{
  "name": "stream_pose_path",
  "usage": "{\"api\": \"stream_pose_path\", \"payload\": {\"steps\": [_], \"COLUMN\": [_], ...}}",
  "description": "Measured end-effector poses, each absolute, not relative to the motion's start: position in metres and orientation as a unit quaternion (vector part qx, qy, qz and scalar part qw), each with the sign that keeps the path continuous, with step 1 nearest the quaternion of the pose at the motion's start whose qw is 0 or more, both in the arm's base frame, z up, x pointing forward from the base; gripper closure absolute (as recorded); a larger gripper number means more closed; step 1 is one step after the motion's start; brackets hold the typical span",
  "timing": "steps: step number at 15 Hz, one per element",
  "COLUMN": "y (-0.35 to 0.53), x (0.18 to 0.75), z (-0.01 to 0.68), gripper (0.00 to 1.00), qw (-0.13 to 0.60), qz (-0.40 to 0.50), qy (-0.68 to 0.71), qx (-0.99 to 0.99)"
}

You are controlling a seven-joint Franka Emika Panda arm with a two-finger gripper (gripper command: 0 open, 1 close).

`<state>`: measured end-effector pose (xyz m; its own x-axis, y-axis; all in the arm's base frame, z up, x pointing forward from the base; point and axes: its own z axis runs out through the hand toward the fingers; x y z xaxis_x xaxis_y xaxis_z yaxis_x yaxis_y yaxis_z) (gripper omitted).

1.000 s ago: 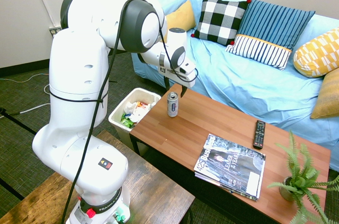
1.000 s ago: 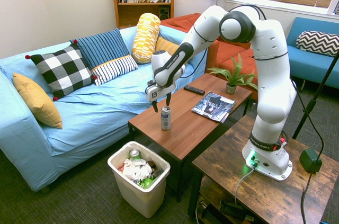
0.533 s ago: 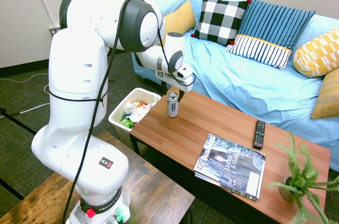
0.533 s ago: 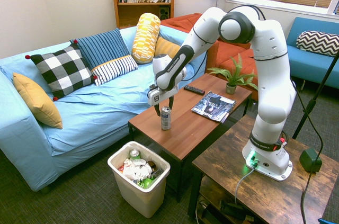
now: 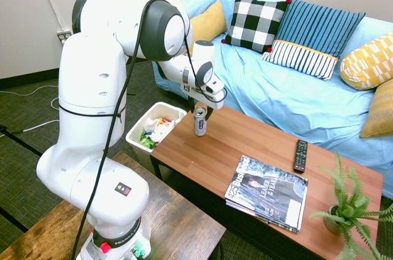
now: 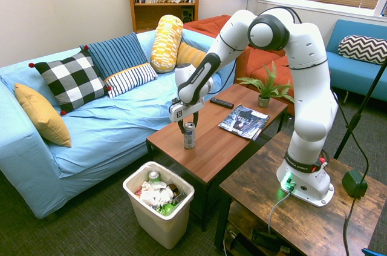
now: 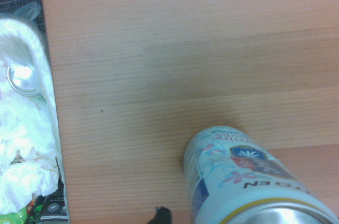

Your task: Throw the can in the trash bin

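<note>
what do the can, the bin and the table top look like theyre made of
The can: likely thin metal, with a shiny silver rim and printed label. The trash bin: looks like white, smooth moulded plastic, though the finish is hard to judge. The table top: reddish-brown wood grain, matte; solid wood or laminate can't be told.

The slim silver-grey metal drink can (image 5: 200, 121) (image 6: 189, 135) (image 7: 249, 181), printed with a bluish label band, stands upright near the end of the wooden surface (image 5: 245, 143). On the floor just past that end sits the white rectangular plastic trash bin (image 5: 136, 132) (image 6: 145, 219) (image 7: 50, 102), holding crumpled white paper, green scraps and another can.
</note>
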<state>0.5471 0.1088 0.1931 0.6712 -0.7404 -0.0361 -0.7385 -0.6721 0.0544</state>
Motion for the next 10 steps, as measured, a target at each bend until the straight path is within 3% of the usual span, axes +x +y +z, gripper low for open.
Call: {"api": "stream_pose_path", "payload": {"steps": [6,10], "y": [0.111,0.140], "x": [0.548,0.552], "z": [0.197,0.244], "gripper": [1.00,1.00], "qw": [0.015,0.008], "qz": [-0.025,0.020], "qy": [-0.406,-0.395], "qx": [0.914,0.918]}}
